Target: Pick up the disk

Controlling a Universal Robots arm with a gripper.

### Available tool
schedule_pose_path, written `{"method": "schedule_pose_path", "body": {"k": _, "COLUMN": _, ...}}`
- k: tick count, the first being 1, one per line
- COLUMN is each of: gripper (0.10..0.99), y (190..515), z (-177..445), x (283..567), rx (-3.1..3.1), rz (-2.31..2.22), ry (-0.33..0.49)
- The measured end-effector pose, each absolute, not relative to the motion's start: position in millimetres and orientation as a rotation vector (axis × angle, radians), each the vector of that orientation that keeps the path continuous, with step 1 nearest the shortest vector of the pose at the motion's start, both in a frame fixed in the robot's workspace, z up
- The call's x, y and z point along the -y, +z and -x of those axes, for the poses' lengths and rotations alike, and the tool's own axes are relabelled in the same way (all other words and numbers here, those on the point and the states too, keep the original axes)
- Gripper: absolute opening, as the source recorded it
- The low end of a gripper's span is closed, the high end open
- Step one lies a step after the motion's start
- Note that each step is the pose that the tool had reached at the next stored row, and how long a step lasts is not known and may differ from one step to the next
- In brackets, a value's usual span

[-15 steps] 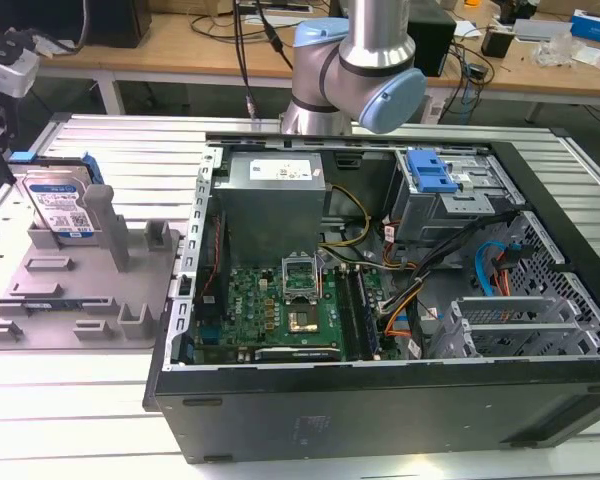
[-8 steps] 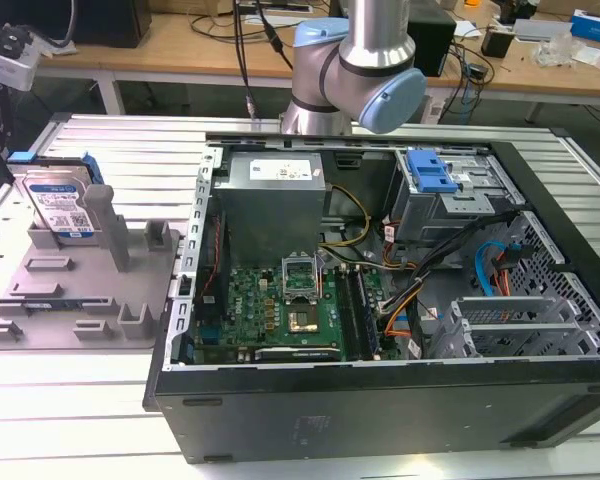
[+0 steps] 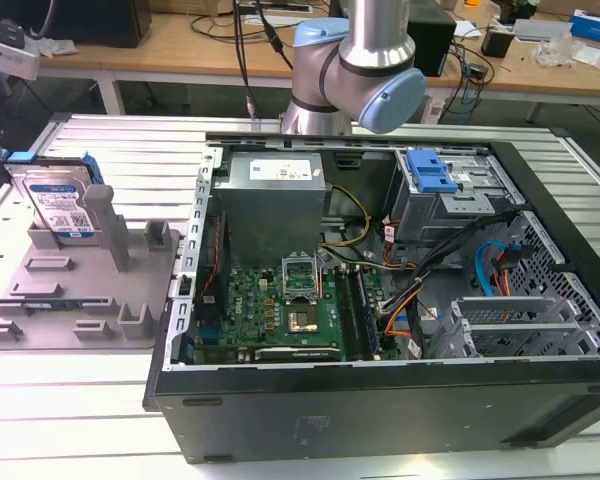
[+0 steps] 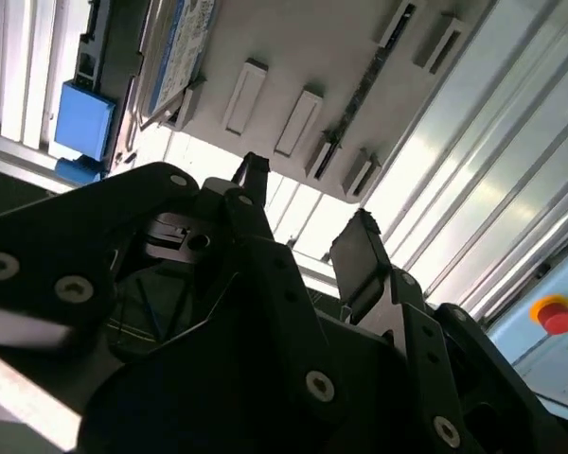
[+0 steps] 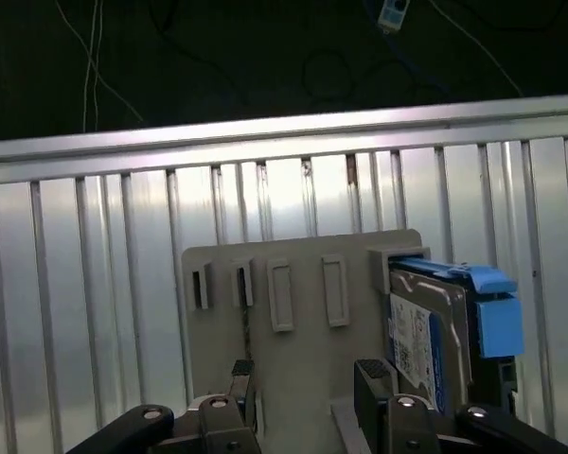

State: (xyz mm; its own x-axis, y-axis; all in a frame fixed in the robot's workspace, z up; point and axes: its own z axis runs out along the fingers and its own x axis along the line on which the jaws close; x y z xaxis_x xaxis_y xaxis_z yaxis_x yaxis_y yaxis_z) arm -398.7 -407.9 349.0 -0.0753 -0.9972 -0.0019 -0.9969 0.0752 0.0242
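- While the pincer (image 5: 308,392) hangs over the grey holder plate (image 5: 303,274), its two black fingers stand wide apart with nothing between them. It's empty, as both wrist views show.
- And there's the disk (image 5: 434,345), on that same plate, standing on edge in an end slot with its barcode label showing and a blue rail (image 5: 492,317) on its outer side.
- In the exterior view the disk (image 3: 58,205) sits far to the exterior view's left, with the plate resting on the slatted table (image 3: 130,140), right beside the open computer case (image 3: 380,410).
- Now the relation that counts: the disk lies off to one side of the pincer, just beyond one finger (image 5: 374,378), not between the two. The gap is over bare plate and empty slots.
- The disk's thin dimension runs along the line from finger to finger, so I judge the opening is turned right to take it across its thickness. The sideways offset is what's wrong.
- I can't tell whether its long side runs upward or along the plate.
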Motion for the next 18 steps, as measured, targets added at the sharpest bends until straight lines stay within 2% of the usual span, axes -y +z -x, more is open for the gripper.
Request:
{"method": "schedule_pose_path", "body": {"k": 7, "gripper": 0.541, "y": 349, "z": 401, "x": 396, "rx": 2.283, "rz": -2.13, "ry": 0.0}}
{"method": "schedule_pose_path", "body": {"k": 11, "gripper": 0.541, "y": 349, "z": 401, "x": 373, "rx": 2.283, "rz": -2.148, "ry": 0.043}}
{"method": "schedule_pose_path", "body": {"k": 18, "gripper": 0.541, "y": 349, "z": 402, "x": 333, "rx": 2.278, "rz": -2.151, "ry": 0.055}}
